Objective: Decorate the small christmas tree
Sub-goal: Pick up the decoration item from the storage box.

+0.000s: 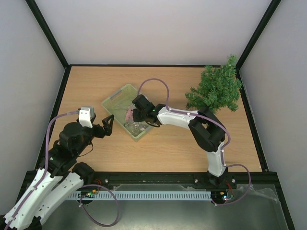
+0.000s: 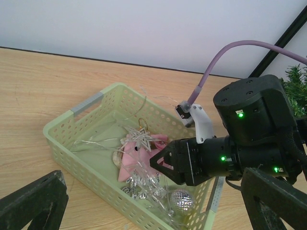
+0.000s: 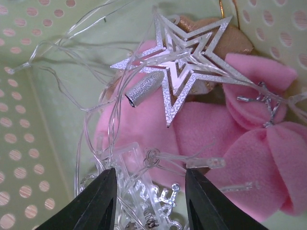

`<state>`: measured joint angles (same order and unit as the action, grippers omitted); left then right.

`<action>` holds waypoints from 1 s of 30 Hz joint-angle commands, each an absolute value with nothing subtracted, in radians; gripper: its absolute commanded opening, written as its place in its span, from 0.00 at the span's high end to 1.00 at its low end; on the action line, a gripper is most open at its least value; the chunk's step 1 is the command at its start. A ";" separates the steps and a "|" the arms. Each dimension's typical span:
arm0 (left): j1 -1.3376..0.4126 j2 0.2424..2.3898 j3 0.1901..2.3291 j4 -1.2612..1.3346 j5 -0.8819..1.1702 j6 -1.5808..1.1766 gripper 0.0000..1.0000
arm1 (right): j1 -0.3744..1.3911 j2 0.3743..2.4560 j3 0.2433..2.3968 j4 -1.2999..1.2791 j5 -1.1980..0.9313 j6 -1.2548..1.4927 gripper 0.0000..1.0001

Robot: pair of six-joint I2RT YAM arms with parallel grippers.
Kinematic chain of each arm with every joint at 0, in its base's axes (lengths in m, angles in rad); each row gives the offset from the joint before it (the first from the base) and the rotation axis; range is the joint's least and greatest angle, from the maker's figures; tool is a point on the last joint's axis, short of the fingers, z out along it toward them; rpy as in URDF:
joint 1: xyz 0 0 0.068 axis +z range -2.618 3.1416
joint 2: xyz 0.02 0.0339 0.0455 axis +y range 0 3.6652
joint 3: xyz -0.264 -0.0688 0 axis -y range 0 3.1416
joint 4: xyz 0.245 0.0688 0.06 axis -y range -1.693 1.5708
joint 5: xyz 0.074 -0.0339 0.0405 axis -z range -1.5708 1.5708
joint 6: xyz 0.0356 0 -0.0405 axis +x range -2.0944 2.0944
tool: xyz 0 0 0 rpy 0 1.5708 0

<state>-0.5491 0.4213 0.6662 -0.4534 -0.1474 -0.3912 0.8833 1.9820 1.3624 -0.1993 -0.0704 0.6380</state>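
Green basket (image 1: 115, 100) and small christmas tree (image 1: 216, 88) on wooden table (image 1: 96, 84)

The basket (image 2: 81, 158) is pale green, its walls dotted with rows of small round holes. Inside it, a felt ornament (image 3: 268, 158) is soft pink, a nested star (image 3: 139, 62) is silver glitter, a small ball (image 2: 181, 199) is mirrored silver, and the light string (image 3: 206, 162) is clear. The small christmas tree (image 1: 218, 88) is dark green, the tabletop (image 1: 96, 86) pale wood grain. The right end effector (image 3: 149, 173) is black.

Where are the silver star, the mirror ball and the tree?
silver star (image 3: 168, 98), right wrist view, lower arm.
mirror ball (image 2: 181, 200), left wrist view, centre.
small christmas tree (image 1: 216, 88), top external view, mid foliage.
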 commanded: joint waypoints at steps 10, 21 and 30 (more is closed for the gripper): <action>-0.543 0.420 0.652 -0.426 -0.162 -0.382 0.00 | 0.896 2.054 1.408 -0.129 -0.028 0.724 0.66; -0.544 0.426 0.652 -0.425 -0.158 -0.379 0.00 | 0.923 2.083 1.441 -0.098 -0.069 0.768 0.63; -0.544 0.423 0.653 -0.425 -0.157 -0.379 0.00 | 0.954 2.111 1.538 -0.197 0.020 0.716 0.63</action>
